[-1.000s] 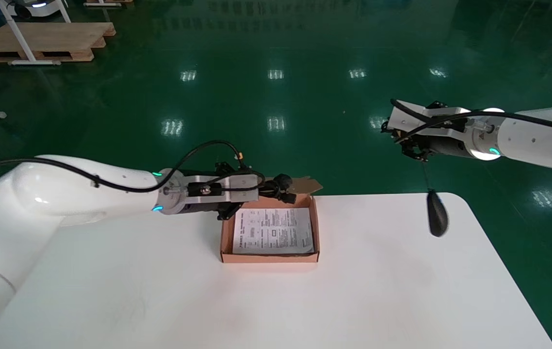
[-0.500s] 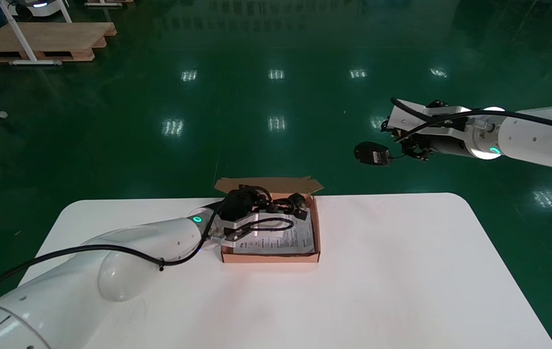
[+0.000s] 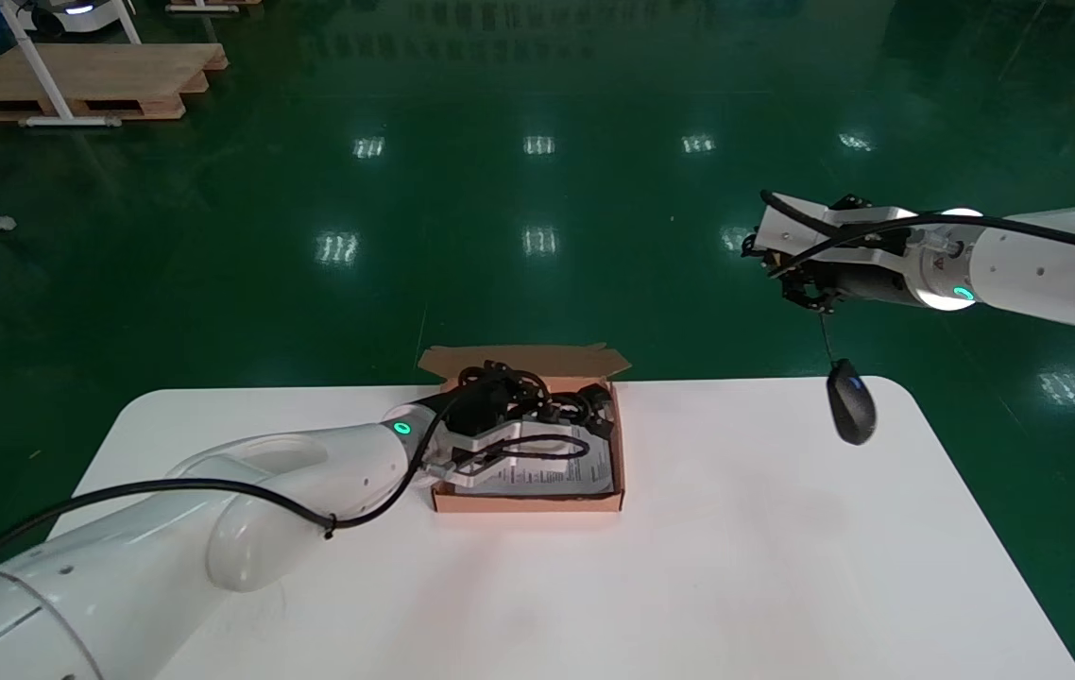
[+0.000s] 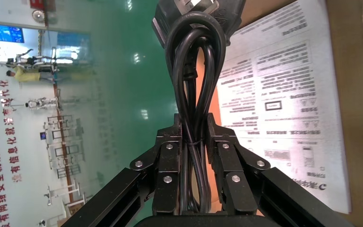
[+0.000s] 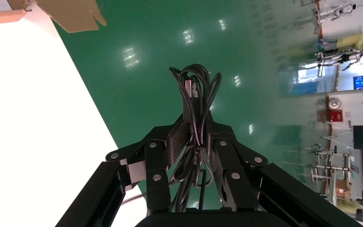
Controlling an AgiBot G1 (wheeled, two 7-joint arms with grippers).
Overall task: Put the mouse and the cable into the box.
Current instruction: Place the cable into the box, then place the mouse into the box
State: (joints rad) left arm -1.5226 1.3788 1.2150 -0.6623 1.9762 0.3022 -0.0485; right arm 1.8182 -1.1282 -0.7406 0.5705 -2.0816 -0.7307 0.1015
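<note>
mouse (image 3: 851, 413) has swung back from 9 o'clock to 6 o'clock under the right gripper (image 3: 807, 288) and dangles over the table's (image 3: 736, 567) far-right corner, well apart from the box (image 3: 528, 501). That gripper is clamped on its coiled cord (image 5: 196, 94). cable (image 3: 509, 392) has sunk toward the box's 12 o'clock end, with the left gripper (image 4: 194, 142) closed tight around the bundle. Neither is released yet.

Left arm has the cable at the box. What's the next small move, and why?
Probably open the left gripper and let go: it is shut on the cable bundle, which hangs over the leaflet inside the box. The right gripper holds the mouse by its cord, dangling clear of the box.
</note>
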